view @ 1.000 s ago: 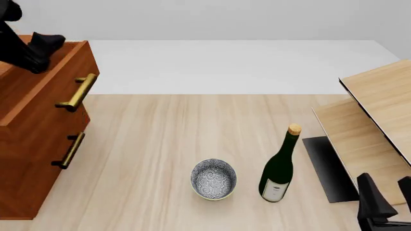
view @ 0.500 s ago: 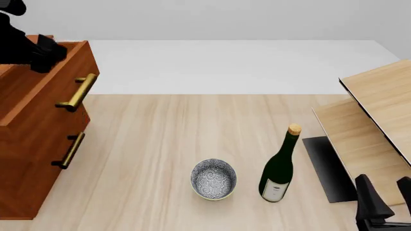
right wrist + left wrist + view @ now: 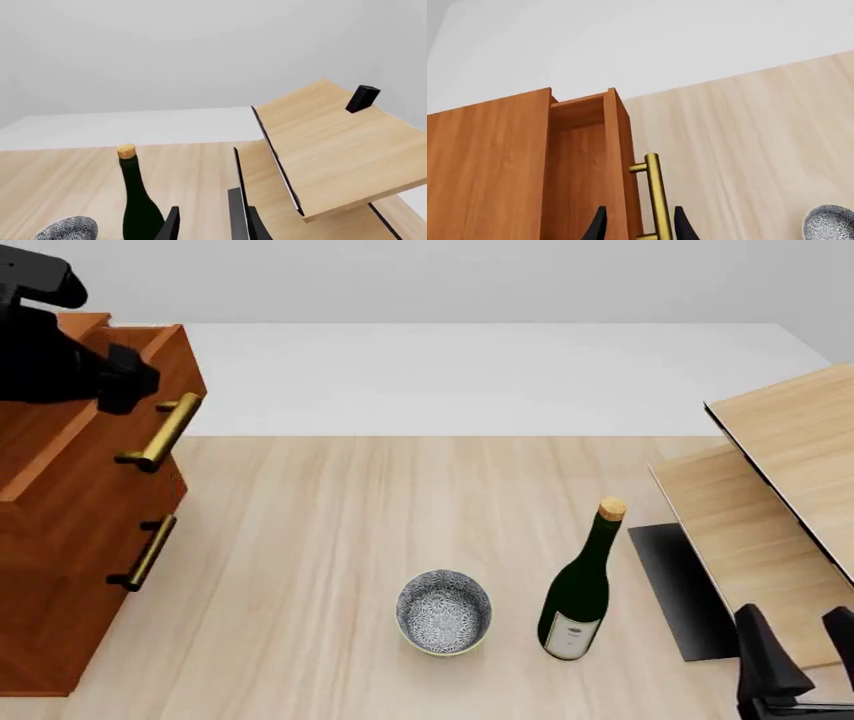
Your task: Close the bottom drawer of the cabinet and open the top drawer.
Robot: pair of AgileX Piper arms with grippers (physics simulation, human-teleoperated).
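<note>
The cabinet [image 3: 80, 530] walls off the tabletop's [image 3: 320, 530] left edge, its top drawer [image 3: 127, 400] standing out with the brass bar handle [image 3: 160, 430] jutting into the passage; the left tool [image 3: 637, 227] hovers above that drawer, not yet around the bar. Mid-tabletop, a patterned bowl [image 3: 445, 612] and a tall wine bottle [image 3: 582, 585] stand near each other. Slanted pale boards [image 3: 774, 490] crowd the right side above the right tool [image 3: 798, 660]. Between cabinet and bowl lies a broad lane.

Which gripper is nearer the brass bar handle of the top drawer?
Left. The left gripper hovers near the top drawer's brass bar handle; the right gripper sits far off, past the green wine bottle.
</note>
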